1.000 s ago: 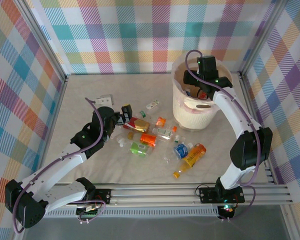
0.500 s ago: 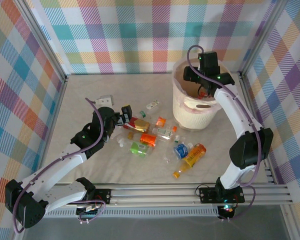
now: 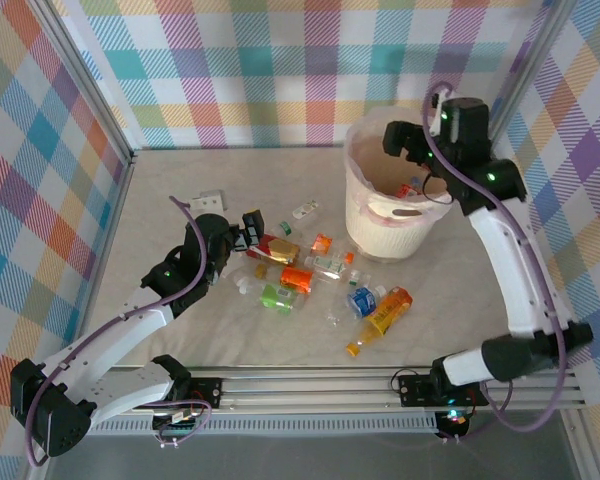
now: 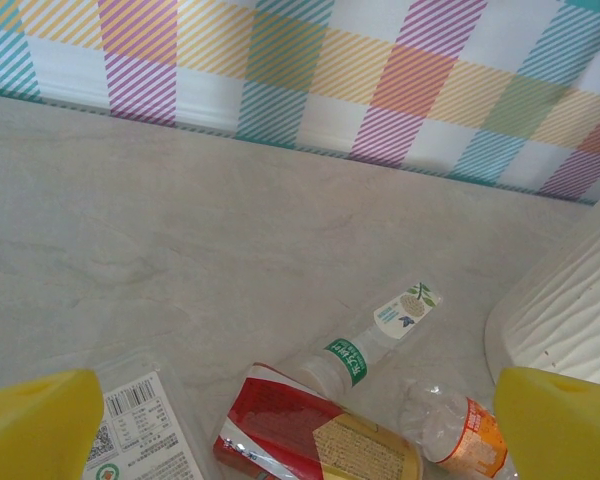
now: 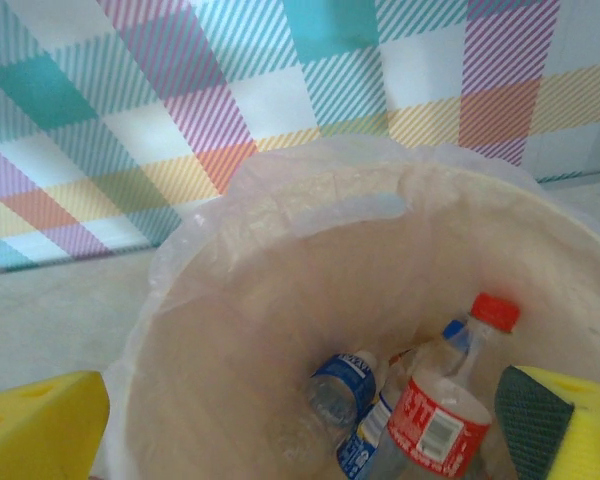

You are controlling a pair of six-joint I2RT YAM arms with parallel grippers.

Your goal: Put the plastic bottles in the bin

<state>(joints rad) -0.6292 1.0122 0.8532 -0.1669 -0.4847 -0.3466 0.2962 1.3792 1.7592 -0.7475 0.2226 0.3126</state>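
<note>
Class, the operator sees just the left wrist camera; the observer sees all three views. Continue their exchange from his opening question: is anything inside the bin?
Observer: Yes. The right wrist view looks down into the bin: a red-capped bottle and a blue-labelled bottle lie at the bottom.
Operator: Where are the right jaws?
Observer: Open and empty, above the bin's opening.
Operator: Which bottles lie off my frame?
Observer: In the top view, an orange bottle lies beside a blue-and-white bottle on the table, nearer the arm bases.
</note>
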